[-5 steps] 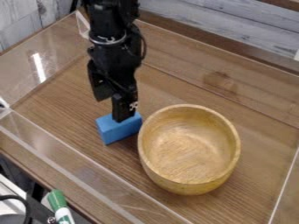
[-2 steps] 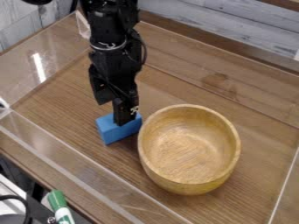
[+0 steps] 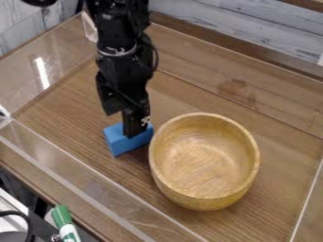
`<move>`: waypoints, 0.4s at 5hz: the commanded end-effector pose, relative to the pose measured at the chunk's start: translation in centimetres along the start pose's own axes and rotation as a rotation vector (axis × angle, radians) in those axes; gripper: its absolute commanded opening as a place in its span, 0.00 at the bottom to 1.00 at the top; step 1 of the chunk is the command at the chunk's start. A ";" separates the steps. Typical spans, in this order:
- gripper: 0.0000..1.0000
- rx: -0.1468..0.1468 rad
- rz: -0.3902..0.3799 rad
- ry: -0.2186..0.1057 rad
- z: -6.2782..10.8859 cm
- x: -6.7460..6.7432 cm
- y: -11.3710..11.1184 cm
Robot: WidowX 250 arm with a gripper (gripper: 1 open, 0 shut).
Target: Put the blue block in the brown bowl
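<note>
Your landmark is the brown bowl (image 3: 205,160), sitting upright on the wooden table (image 3: 240,85) toward the lower right of the camera view, its inside bare wood grain. Just to the left of the bowl's rim you have the blue block (image 3: 127,139), lying flat on the table, close beside the bowl; whether it touches the rim you cannot tell from this angle. Directly above the block, and so up and left of the bowl, your black gripper (image 3: 124,115) points straight down with its jaws spread wide, the fingers (image 3: 134,119) reaching down over the block's top. The block is on the table and is not lifted; whether the fingertips already touch its sides is hidden by the arm. Clear plastic walls (image 3: 76,194) border the table, well left of and below the bowl.
</note>
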State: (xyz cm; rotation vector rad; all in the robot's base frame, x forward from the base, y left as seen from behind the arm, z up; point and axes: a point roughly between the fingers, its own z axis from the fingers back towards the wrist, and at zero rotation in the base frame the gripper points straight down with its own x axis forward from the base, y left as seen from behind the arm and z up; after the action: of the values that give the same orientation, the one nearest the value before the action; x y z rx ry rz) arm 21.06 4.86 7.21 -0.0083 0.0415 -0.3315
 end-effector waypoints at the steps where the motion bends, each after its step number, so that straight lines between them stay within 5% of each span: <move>1: 1.00 0.028 0.004 -0.051 1.4 0.4 0.3; 2: 1.00 0.028 0.004 -0.057 1.6 0.4 0.2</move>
State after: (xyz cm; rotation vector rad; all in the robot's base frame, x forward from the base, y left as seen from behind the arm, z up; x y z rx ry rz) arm 21.06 4.72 7.71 -0.0086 0.0248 -0.3290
